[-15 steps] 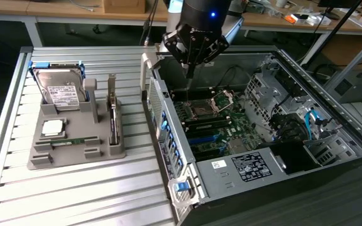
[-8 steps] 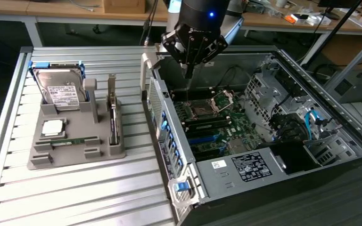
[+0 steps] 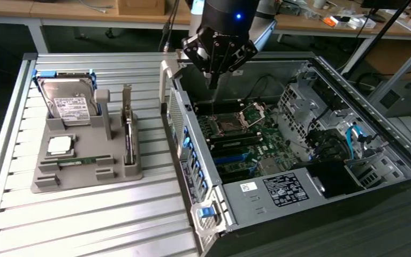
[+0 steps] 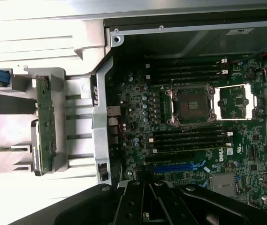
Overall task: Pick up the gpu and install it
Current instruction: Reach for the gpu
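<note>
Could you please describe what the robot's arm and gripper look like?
The gripper is black, with angular linked parts tapering to a narrow tip. The arm above it is a black cylinder with a small glowing blue light, joined to a grey segment.

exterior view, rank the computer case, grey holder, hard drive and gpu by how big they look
1. computer case
2. grey holder
3. hard drive
4. gpu, standing edge-on, so its place below the drive is unsure

Open computer case [image 3: 227,206], hard drive [image 3: 70,104]
</note>
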`<action>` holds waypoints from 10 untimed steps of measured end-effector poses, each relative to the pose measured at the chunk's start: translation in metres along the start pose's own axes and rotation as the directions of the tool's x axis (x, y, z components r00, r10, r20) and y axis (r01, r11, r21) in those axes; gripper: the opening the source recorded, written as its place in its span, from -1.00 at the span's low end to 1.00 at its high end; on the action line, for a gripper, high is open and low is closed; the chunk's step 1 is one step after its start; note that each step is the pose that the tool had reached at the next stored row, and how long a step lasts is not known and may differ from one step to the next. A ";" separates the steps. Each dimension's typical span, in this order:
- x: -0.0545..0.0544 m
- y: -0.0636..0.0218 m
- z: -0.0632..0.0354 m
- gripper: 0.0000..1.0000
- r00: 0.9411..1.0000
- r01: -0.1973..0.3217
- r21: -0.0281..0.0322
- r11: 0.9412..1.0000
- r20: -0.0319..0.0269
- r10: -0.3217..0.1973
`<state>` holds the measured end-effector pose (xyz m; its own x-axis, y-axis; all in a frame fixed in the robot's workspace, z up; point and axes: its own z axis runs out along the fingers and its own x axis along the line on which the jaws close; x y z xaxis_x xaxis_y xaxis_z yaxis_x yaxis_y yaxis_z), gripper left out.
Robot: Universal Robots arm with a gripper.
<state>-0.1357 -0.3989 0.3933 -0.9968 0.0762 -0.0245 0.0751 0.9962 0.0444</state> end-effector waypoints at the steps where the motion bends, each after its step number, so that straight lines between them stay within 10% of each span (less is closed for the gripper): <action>1: 0.000 0.0000 0.0000 -0.79 1.000 0.000 0.000 1.000 0.000 0.000; 10: 0.004 -0.0003 -0.0001 -0.79 1.000 0.000 0.000 1.000 0.000 0.000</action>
<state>-0.1395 -0.3989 0.3933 -0.9968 0.0762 -0.0245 0.0751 0.9962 0.0443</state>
